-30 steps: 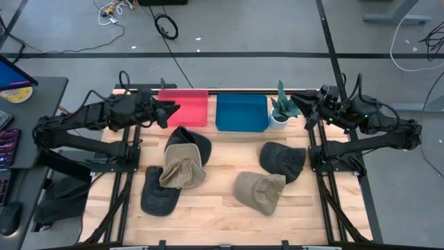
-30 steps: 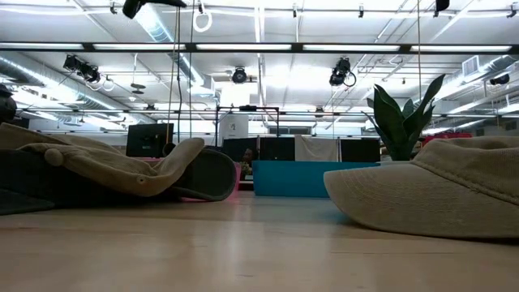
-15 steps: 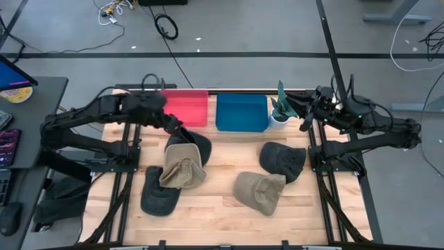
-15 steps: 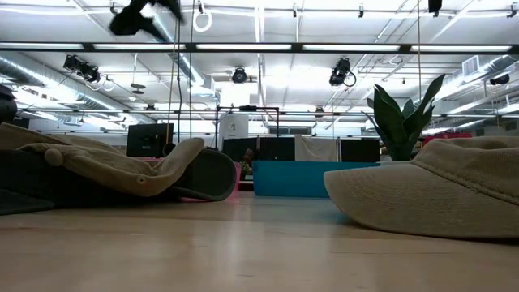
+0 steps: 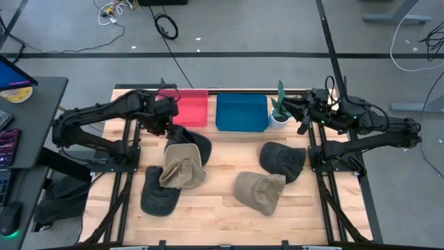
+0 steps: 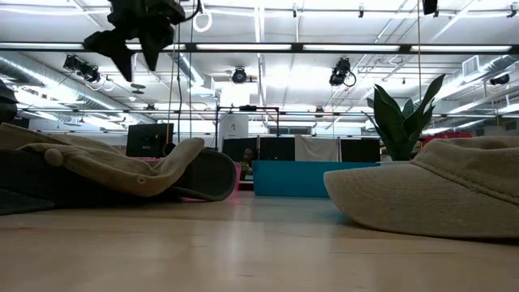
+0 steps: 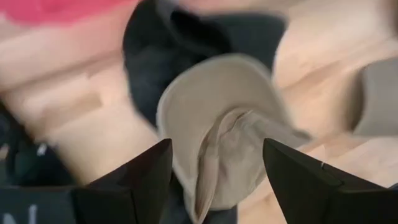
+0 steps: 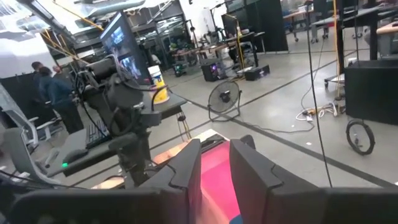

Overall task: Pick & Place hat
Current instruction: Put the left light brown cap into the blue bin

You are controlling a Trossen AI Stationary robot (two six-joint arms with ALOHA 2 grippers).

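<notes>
Several caps lie on the wooden table: a dark cap [image 5: 192,141] near the red bin, a tan cap [image 5: 182,171] lying partly on it, another dark cap [image 5: 160,192], a tan cap [image 5: 260,192] and a dark cap [image 5: 282,160]. My left gripper [image 5: 171,126] hovers open above the far dark cap. In its wrist view the tan cap [image 7: 217,134] shows between the fingers, with the dark cap [image 7: 146,56] beyond. In the low view the left gripper [image 6: 134,36] hangs high. My right gripper [image 5: 302,115] waits by the plant, its fingers a narrow gap apart.
A red bin [image 5: 186,109] and a blue bin [image 5: 241,112] stand at the far edge. A potted plant [image 5: 280,110] stands beside the blue bin, close to my right gripper. Bare wood lies between the caps and along the near edge.
My left gripper has swung from beside the red bin toward the table's near side and come down, now over the far dark cap. My right arm has edged toward the table's left.
</notes>
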